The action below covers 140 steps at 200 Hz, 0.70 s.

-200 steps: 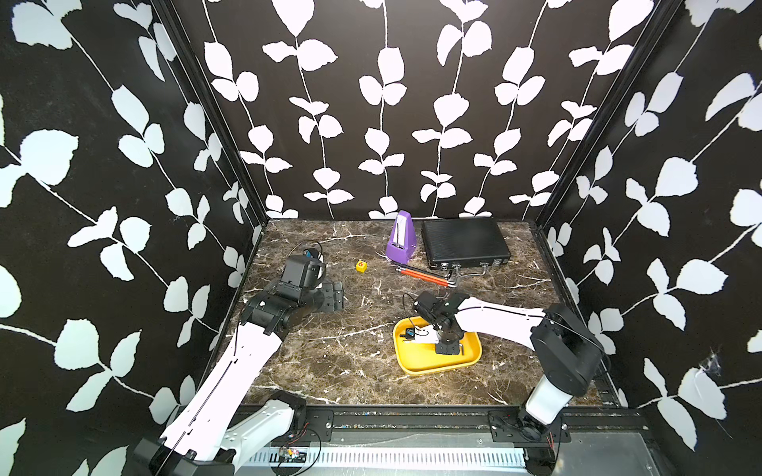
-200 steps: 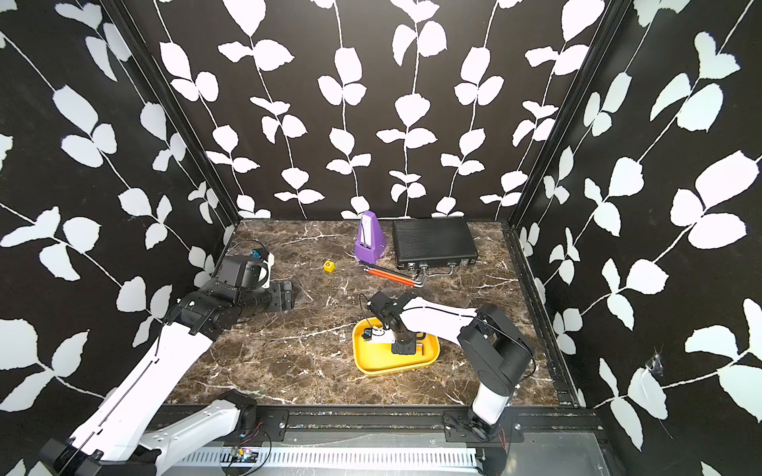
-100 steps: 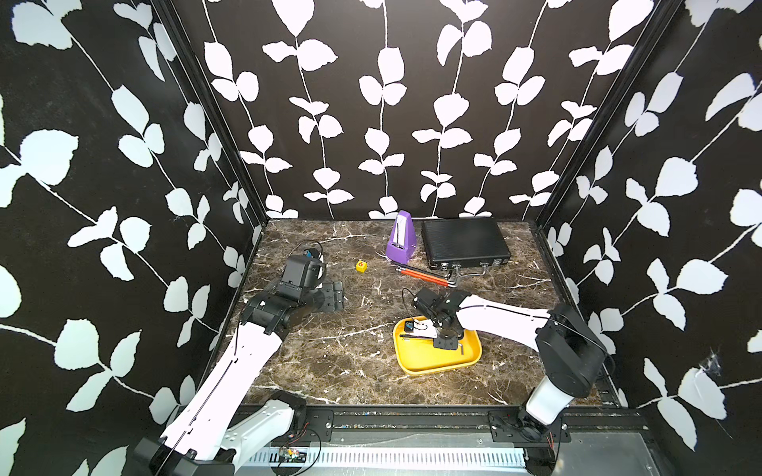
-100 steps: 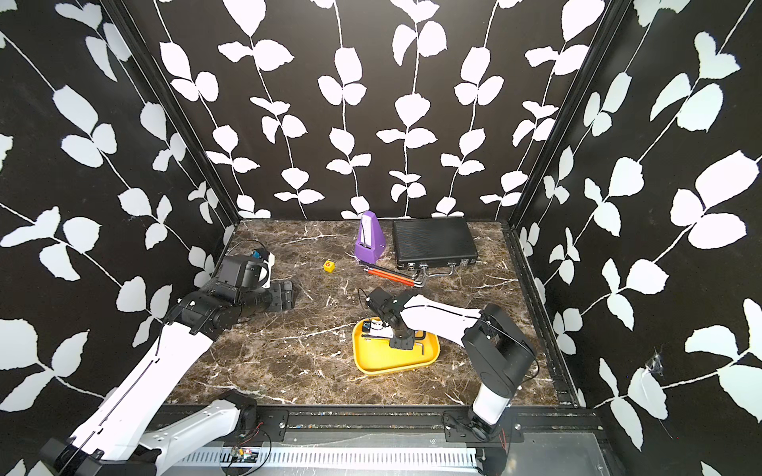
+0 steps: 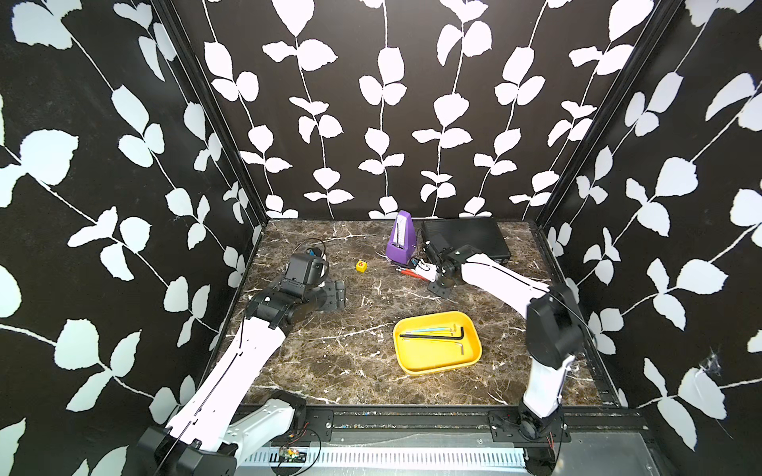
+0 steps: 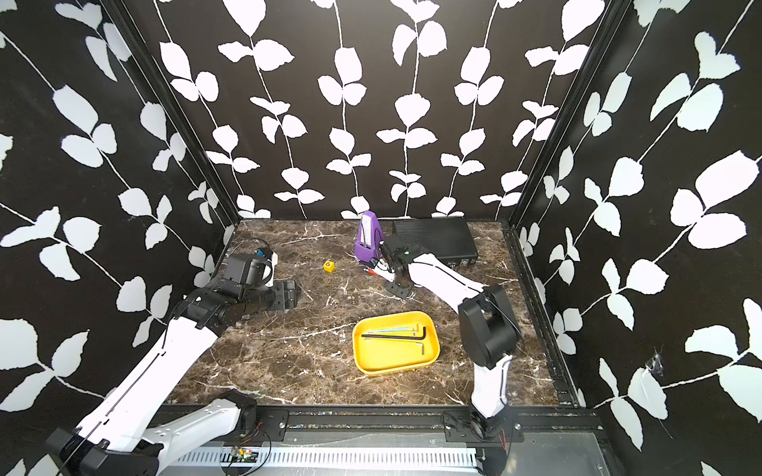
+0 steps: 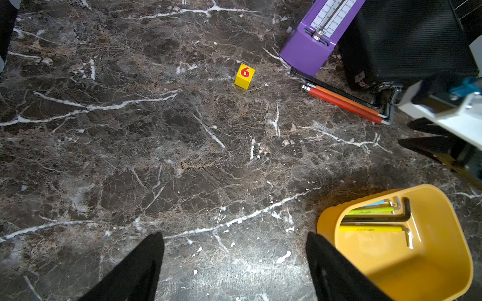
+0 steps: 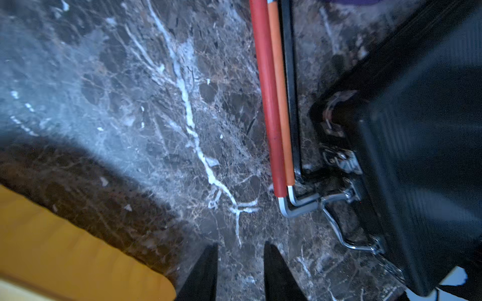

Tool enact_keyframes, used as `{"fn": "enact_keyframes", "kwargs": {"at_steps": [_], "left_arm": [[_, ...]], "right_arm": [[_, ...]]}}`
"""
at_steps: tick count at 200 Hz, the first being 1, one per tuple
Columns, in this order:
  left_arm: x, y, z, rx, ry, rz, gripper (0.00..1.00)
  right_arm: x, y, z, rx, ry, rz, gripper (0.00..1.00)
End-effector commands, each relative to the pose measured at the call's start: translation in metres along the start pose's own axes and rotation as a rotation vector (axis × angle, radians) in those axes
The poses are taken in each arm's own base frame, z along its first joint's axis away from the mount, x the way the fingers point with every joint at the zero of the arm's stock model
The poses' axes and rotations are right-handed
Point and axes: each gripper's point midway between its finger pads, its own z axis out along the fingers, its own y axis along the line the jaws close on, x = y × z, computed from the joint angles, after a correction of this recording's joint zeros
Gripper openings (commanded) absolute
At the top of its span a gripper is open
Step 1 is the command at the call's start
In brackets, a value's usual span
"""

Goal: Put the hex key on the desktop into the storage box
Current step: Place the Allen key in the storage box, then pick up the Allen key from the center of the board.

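Note:
The yellow storage box [image 5: 433, 356] [image 6: 391, 355] sits on the desktop [image 5: 350, 329] at the front right and holds several hex keys, among them a long black one [image 5: 433, 336]. A red-sleeved hex key [image 8: 268, 104] [image 7: 341, 105], an orange one [image 8: 280, 104] and a black one [image 8: 290, 78] lie side by side on the desktop against the black case. My right gripper [image 8: 240, 250] [image 5: 439, 285] hovers just short of their bent ends, open and empty. My left gripper [image 7: 233, 237] [image 5: 332, 294] rests at the left, open and empty.
A black ribbed case [image 5: 464, 237] with metal latches [image 8: 341, 159] stands at the back right, close to the hex keys. A purple metronome [image 5: 399, 237] stands next to it. A small yellow cube marked 6 [image 5: 361, 266] [image 7: 244, 76] lies mid-back.
My right gripper opened over the storage box, left it, and moved back toward the hex keys by the case. The left arm has moved only slightly.

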Motion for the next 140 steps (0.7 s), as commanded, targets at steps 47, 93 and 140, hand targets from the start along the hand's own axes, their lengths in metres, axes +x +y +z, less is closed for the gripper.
{"fn": "enact_keyframes", "kwargs": {"at_steps": [47, 93, 140], "left_arm": [[-0.004, -0.004, -0.002, 0.014, -0.005, 0.014, 0.86], [-0.004, -0.003, 0.000, 0.008, 0.003, 0.020, 0.87], [-0.007, -0.005, 0.001, 0.009, 0.008, 0.026, 0.87]], "right_arm": [[-0.016, -0.031, 0.035, -0.004, 0.086, 0.131, 0.33], [-0.022, -0.039, 0.050, -0.006, 0.090, 0.162, 0.34], [-0.028, -0.047, 0.068, 0.002, 0.099, 0.176, 0.35]]}}
